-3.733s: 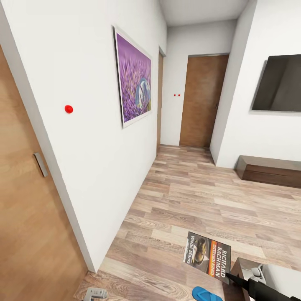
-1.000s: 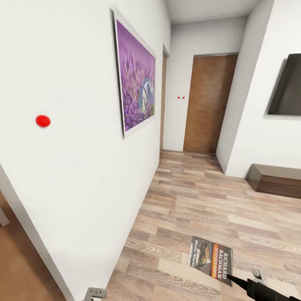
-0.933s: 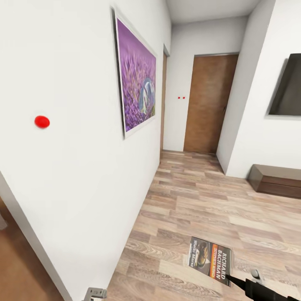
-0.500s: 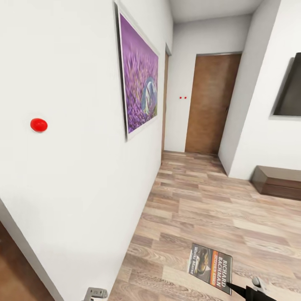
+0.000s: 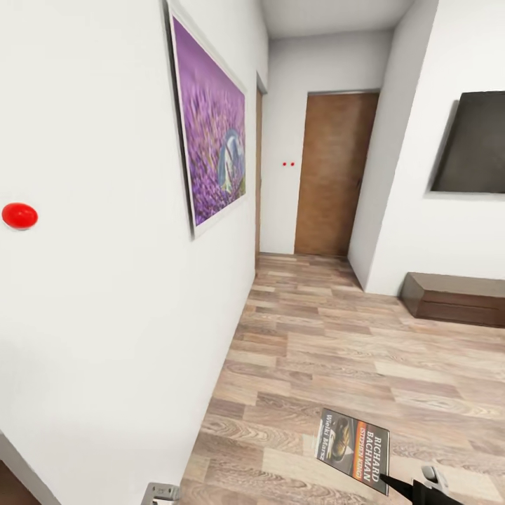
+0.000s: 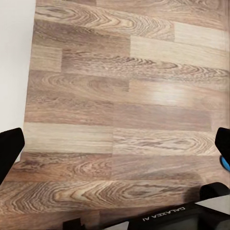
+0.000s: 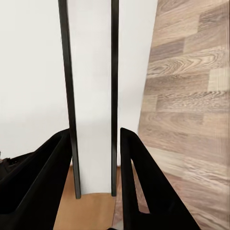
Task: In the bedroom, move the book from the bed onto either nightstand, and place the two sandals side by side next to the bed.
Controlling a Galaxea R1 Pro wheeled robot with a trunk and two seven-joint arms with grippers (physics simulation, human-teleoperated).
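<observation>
Your right gripper (image 7: pixel 95 134) has its jaws clamped on the book (image 5: pixel 353 450). The right wrist view looks down the book's edge between the two black fingers, and the head view shows its cover face up, held out low over the wood-plank floor (image 5: pixel 315 337). The "Richard Bachman" lettering sits just ahead of the fingertips, as it has for the past few seconds, so the grip looks sound. Your left gripper (image 6: pixel 115 143) hangs over bare planks with its jaws wide apart and nothing between them. What has changed is your viewpoint, not the load. The head view has swung off the bed corner and the blue sandal it took in seconds ago. In the last half second it has turned again, pushing the red wall button (image 5: pixel 19 215) toward the left edge and bringing the black screen (image 5: pixel 470 144) further in at right. The purple painting (image 5: pixel 210 147), the far wooden door (image 5: pixel 330 172) and the long low dark-brown cabinet (image 5: pixel 456 298) frame the way ahead. That cabinet is not the nightstand. By these pictures the book is off the bed and in transit with its set-down still to come. Both sandals are left to place.
</observation>
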